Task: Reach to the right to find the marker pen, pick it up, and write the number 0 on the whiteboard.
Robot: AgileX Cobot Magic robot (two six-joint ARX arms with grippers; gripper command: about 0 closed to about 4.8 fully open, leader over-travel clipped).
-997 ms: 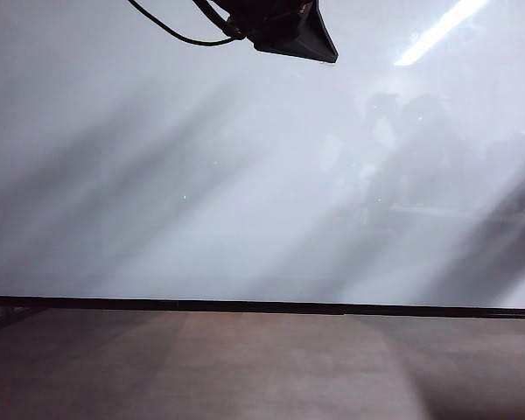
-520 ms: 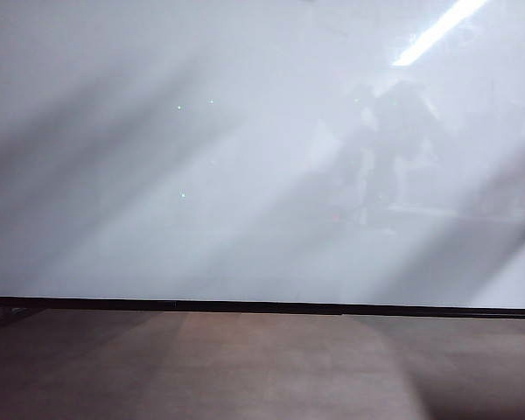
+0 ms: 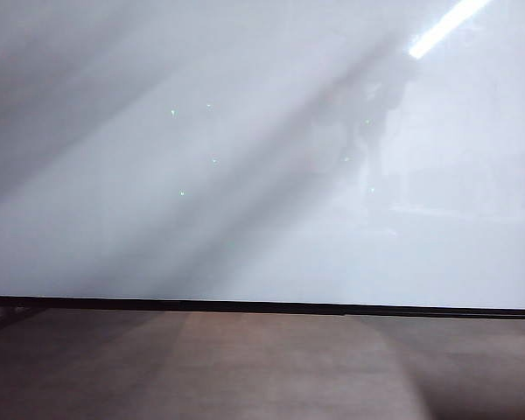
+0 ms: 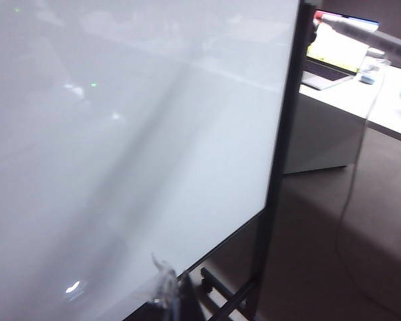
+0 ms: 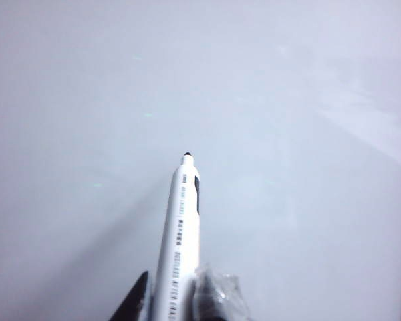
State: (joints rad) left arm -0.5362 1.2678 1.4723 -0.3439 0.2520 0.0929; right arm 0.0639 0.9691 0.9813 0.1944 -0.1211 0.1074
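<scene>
The whiteboard (image 3: 245, 201), glossy white with a thin black frame, fills the exterior view, and neither arm shows there. In the right wrist view my right gripper (image 5: 177, 302) is shut on the marker pen (image 5: 182, 227), a white barrel with black print and a small black tip that points at the board (image 5: 287, 100). I cannot tell how far the tip is from the surface. In the left wrist view only one tape-wrapped fingertip of my left gripper (image 4: 164, 289) shows, near the board's lower right corner (image 4: 154, 134). The number 0 is not in view.
The board's black stand and foot (image 4: 254, 281) drop to a brown floor (image 3: 262, 367). Beyond the board's right edge stands a white desk (image 4: 334, 114) with an open laptop (image 4: 334, 53) and a hanging cable (image 4: 361, 147).
A dark arm part at the top edge of the exterior view one second ago has left the view. The arms' reflection on the board has shifted upward.
</scene>
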